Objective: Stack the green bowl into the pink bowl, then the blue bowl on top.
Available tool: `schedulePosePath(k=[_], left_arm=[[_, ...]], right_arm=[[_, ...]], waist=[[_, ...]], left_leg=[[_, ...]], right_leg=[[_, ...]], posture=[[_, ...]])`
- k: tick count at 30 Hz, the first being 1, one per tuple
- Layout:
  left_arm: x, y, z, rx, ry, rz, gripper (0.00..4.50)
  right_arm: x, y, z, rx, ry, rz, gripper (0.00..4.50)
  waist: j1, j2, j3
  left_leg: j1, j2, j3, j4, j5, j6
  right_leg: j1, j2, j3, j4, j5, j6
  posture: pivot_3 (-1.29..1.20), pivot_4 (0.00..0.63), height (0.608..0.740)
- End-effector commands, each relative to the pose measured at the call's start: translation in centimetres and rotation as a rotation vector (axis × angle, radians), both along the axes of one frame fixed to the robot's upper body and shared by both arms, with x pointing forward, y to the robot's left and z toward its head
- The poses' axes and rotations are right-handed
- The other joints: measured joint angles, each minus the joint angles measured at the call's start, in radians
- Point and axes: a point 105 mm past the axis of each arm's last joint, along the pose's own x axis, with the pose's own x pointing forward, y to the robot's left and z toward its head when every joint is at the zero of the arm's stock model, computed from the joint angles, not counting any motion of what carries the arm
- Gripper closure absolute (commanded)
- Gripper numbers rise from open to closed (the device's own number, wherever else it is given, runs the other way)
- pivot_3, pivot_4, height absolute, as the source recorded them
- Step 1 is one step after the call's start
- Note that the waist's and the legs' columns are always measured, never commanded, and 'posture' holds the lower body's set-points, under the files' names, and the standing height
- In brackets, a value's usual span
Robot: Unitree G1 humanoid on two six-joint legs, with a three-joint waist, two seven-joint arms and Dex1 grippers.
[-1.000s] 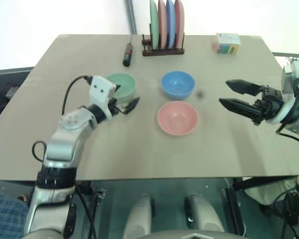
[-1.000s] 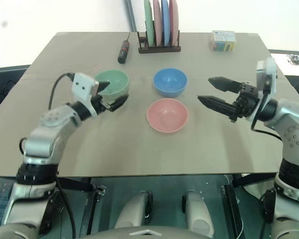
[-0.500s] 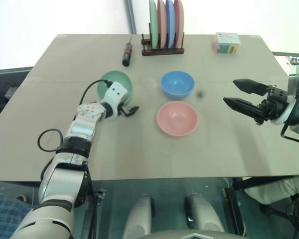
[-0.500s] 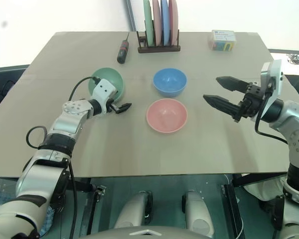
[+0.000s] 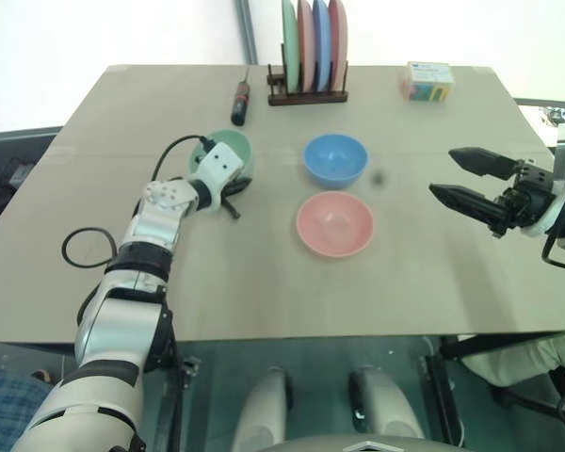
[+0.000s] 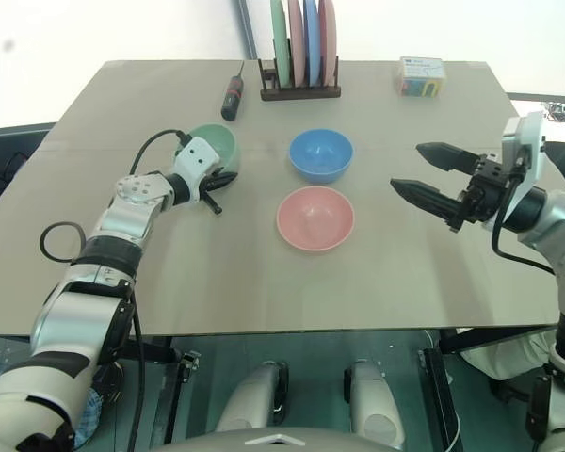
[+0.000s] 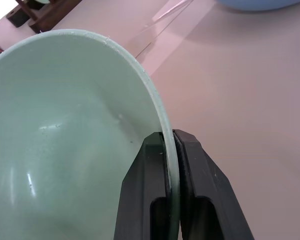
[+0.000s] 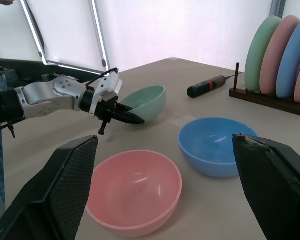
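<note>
The green bowl sits at the table's left, slightly tipped, its near side hidden in the eye views by my left wrist. My left gripper is shut on the green bowl's rim, one finger inside and one outside. The pink bowl rests upright at the table's middle, with the blue bowl just behind it; both are empty. My right gripper hovers open to the right of these two bowls, pointing toward them with nothing between its fingers.
A wooden rack with upright coloured plates stands at the back centre. A black and red screwdriver lies left of it, behind the green bowl. A small colourful box sits at the back right.
My left gripper reached forward to the green bowl and went from open to shut on its rim; the bowl tipped up meanwhile. The right gripper stayed open and nearly still.
</note>
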Motion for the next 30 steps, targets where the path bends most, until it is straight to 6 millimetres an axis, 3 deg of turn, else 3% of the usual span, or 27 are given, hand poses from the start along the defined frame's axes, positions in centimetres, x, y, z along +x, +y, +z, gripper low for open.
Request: schedulePosePath(k=[1,4,9,16,22,27,30], left_arm=[[-1.5,-4.7,5.0,-0.002,-0.144,-0.228,4.45],[-4.3,-8.3,6.8,0.048,-0.182,-0.423,4.45],[-9.3,-12.6,8.3,0.127,-0.228,-0.680,4.45],[-13.5,-13.2,4.5,0.318,-0.130,-0.904,4.45],[-13.7,-12.2,3.3,0.382,-0.095,-0.924,2.27],[-12.5,-12.3,4.8,0.276,-0.142,-0.858,0.34],[-11.7,-12.1,7.3,0.062,-0.179,-0.796,0.34]], right_arm=[[-0.4,-0.1,1.0,-0.006,-0.050,0.004,0.00],[-0.3,0.0,1.0,-0.009,-0.049,0.007,0.00],[-0.5,0.1,1.1,-0.010,-0.049,0.026,0.00],[-1.0,0.0,1.1,-0.015,-0.049,0.030,0.00],[-1.1,-0.3,1.0,-0.022,-0.048,0.012,0.00],[-1.1,-0.4,0.9,-0.031,-0.044,0.006,0.00],[-0.6,-0.3,0.7,-0.068,-0.041,-0.007,0.00]], waist=[[0.003,0.000,0.000],[0.005,-0.001,0.000],[-0.001,-0.001,0.000],[-0.011,0.000,0.000],[-0.005,0.000,0.000],[-0.004,0.000,0.000],[-0.004,0.000,0.000]], left_leg=[[0.000,0.000,0.000,0.000,0.000,0.000],[-0.001,0.000,0.000,0.000,0.000,0.000],[0.000,0.000,0.001,0.000,0.000,0.000],[0.002,0.000,0.002,0.000,0.000,0.000],[0.001,0.000,0.001,0.000,0.000,0.000],[0.001,0.000,0.002,0.000,0.000,0.000],[0.001,0.000,0.001,0.001,0.000,0.000]], right_leg=[[0.000,0.000,0.000,0.000,0.000,0.000],[0.000,0.000,0.000,-0.001,0.000,0.000],[0.000,0.000,0.001,0.000,0.000,0.000],[0.000,0.000,0.002,0.001,0.000,0.000],[0.000,0.000,0.002,0.000,-0.001,0.000],[0.000,0.000,0.002,0.000,-0.001,0.001],[0.000,0.000,0.002,0.000,-0.002,0.003]], posture=[[0.00,0.150,0.740],[0.00,0.150,0.740],[0.00,0.150,0.740],[0.00,0.150,0.740],[0.00,0.150,0.740],[0.00,0.150,0.740],[0.00,0.150,0.740]])
